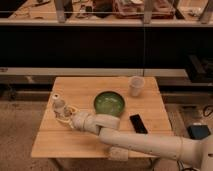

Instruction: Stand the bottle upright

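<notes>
The bottle is small and pale with a round white cap. It stands near the left edge of the wooden table, cap at the top and roughly upright. My gripper is right at the bottle's lower right side, touching or very close to it. The white arm reaches in from the lower right across the table's front.
A green bowl sits mid-table, just right of the gripper. A wider white cup stands at the back right. A dark oblong object lies just behind the arm. A dark shelf unit stands behind the table.
</notes>
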